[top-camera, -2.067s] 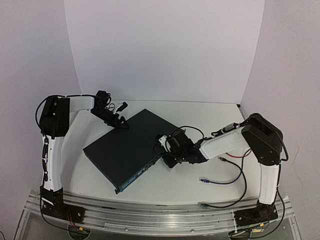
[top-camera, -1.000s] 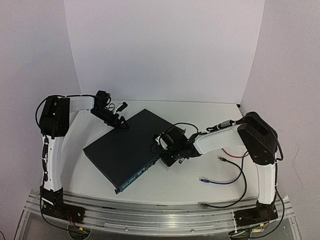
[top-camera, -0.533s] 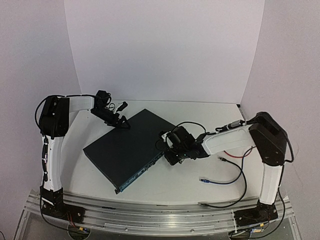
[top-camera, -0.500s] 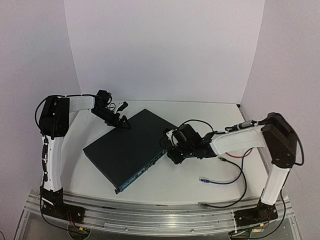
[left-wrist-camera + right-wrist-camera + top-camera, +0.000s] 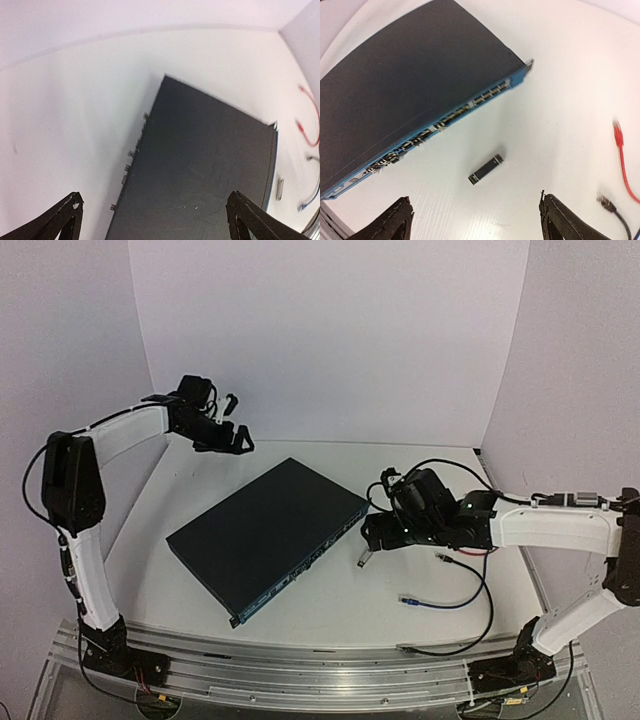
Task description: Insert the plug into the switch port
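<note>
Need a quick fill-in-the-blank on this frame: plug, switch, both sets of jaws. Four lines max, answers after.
1. The plug lies on the ___ beside the switch, in no port.
2. The right gripper has its jaws ___ and holds nothing.
3. The left gripper, up in the air, has ___ between its jaws.
4. The loose cable at the right edge of the right wrist view is ___ in colour.
Missing words: table; open; nothing; red.

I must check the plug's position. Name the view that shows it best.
The right wrist view: the plug lies loose in mid-frame, clear of the switch, nothing covering it. The top external view shows it only as a tiny sliver; the left wrist view, a blurred speck at the right edge.
</note>
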You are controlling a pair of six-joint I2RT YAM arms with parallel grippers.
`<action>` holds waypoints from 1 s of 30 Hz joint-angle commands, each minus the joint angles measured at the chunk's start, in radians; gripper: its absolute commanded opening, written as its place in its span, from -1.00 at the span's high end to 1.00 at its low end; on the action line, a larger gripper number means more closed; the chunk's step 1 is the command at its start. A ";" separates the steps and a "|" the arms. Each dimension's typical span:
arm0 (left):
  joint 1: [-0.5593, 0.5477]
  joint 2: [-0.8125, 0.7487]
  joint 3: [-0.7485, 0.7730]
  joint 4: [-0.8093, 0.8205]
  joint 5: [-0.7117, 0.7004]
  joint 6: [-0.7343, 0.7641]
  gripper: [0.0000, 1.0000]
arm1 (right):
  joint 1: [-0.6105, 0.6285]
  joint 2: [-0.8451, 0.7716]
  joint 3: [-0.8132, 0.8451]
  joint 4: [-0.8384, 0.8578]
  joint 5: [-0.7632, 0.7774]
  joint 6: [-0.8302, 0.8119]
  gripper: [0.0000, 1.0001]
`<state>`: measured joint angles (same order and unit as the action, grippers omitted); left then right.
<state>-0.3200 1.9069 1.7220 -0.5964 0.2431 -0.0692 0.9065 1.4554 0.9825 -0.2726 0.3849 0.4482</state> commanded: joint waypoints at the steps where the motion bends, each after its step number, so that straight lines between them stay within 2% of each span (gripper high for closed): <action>1: 0.007 -0.274 -0.213 0.163 -0.143 -0.179 -0.99 | -0.003 0.110 0.112 -0.123 0.079 0.270 -0.69; 5: 0.007 -0.440 -0.398 0.240 -0.141 -0.209 -0.99 | -0.002 0.225 0.209 -0.175 0.109 0.295 -0.66; 11: 0.007 -0.547 -0.497 0.215 -0.163 -0.240 -0.99 | -0.001 0.343 0.285 -0.206 0.140 0.405 -0.56; 18: 0.007 -0.564 -0.537 0.229 -0.118 -0.249 -0.99 | -0.006 0.464 0.340 -0.226 0.158 0.441 -0.39; 23: 0.007 -0.547 -0.539 0.234 -0.088 -0.247 -0.99 | -0.019 0.538 0.379 -0.243 0.104 0.494 -0.32; 26: 0.006 -0.544 -0.545 0.239 -0.078 -0.247 -0.99 | -0.034 0.581 0.404 -0.258 0.074 0.510 -0.17; 30: 0.006 -0.549 -0.554 0.248 -0.067 -0.247 -0.99 | -0.057 0.625 0.425 -0.286 0.031 0.549 -0.06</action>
<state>-0.3134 1.3796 1.1788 -0.3916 0.1529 -0.3126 0.8749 2.0416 1.3648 -0.5068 0.4628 0.9337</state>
